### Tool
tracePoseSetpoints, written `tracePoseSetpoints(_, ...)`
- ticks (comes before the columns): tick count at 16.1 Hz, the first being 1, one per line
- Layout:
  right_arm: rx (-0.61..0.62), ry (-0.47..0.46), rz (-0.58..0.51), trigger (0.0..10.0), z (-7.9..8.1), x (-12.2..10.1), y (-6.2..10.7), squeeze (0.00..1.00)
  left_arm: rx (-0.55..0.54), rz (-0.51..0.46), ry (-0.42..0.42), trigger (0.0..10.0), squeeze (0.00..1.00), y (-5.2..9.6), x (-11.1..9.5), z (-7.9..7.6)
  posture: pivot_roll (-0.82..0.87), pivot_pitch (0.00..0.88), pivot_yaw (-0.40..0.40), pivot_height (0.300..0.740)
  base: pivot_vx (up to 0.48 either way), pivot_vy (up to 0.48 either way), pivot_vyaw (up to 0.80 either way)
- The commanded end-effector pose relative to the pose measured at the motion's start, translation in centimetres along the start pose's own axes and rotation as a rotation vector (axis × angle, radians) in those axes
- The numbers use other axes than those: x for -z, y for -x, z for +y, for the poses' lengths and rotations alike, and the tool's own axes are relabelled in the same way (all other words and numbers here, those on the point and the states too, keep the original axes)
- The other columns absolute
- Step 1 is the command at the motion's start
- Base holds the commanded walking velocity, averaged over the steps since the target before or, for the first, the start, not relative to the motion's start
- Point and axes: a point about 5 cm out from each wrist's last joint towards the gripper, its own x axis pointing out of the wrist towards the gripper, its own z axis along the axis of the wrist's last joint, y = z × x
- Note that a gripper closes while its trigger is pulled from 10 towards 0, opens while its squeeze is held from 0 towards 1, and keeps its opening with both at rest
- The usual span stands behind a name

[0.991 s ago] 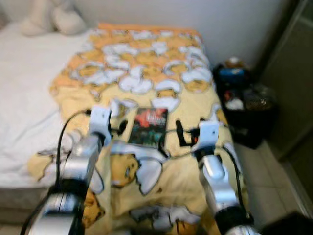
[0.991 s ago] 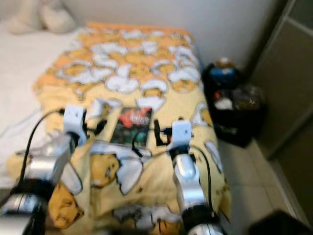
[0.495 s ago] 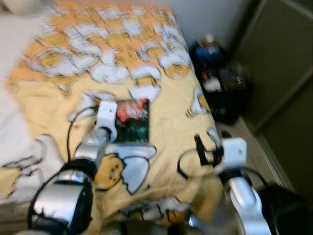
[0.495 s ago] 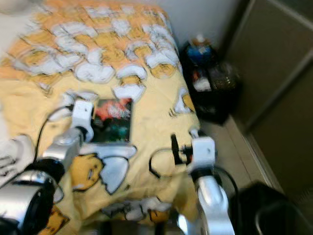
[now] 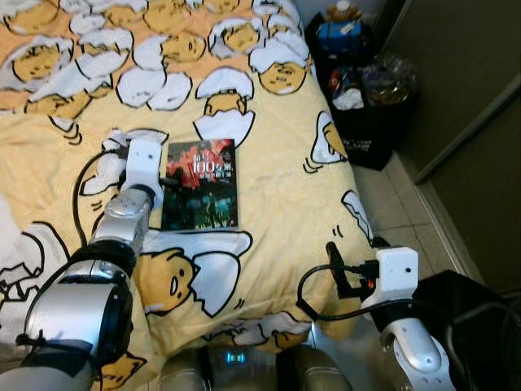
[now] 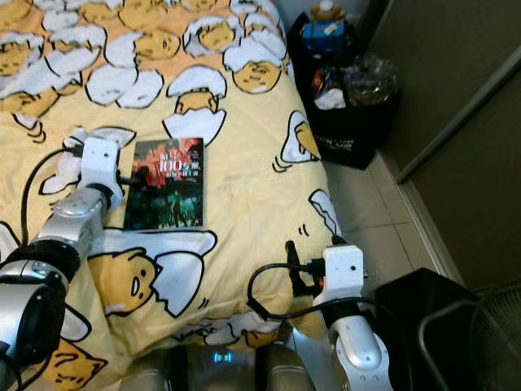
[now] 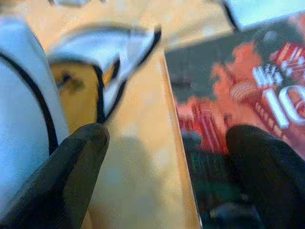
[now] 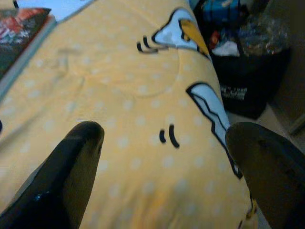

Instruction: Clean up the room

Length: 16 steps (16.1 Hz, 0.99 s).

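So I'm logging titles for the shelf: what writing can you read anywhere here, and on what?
"100" in large white digits on the book cover; the smaller characters around it are too blurred to read.
White print on the black bag beside the bed: too small to read.

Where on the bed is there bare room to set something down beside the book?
Free blanket lies between the book and the bed's right edge, and across the upper bed above the book. The book's left edge is crowded: the left gripper straddles it, fingers open. Off the bed, the black bag of clutter fills the floor corner. The right gripper hovers open near the bed's corner.
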Motion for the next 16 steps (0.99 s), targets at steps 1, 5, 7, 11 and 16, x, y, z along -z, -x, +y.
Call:
tracePoseSetpoints(1,0.004,0.0,0.015,10.0,-0.4,-0.2,0.3,0.0,-0.002,0.078,0.121,10.0,0.0,0.2,1.5,0.0,-0.25,0.287,-0.066,0.74,0.0,0.0,0.0)
tracePoseSetpoints(5,-0.012,0.0,0.025,10.0,-0.3,-0.5,0.0,0.0,0.02,0.138,0.338,10.0,0.0,0.4,2.7,-0.5,-0.25,0.287,-0.072,0.74,0.0,0.0,0.0)
tracePoseSetpoints(7,-0.016,-0.004,0.033,10.0,-0.2,-0.4,0.1,0.0,0.014,0.171,0.431,10.0,0.0,0.5,3.3,-0.7,-0.25,0.288,-0.07,0.74,0.0,0.0,0.0)
tracePoseSetpoints(11,-0.015,-0.005,0.046,10.0,-0.3,-0.3,0.1,0.0,0.154,0.138,0.644,10.0,0.0,0.2,2.3,-2.4,-0.26,0.282,-0.068,0.74,0.0,0.0,0.0)
tracePoseSetpoints(16,-0.031,-0.008,0.051,10.0,0.0,-0.3,-0.4,0.0,0.209,0.241,0.466,0.0,0.0,0.9,4.9,-4.5,-0.24,0.274,-0.073,0.74,0.0,0.0,0.0)
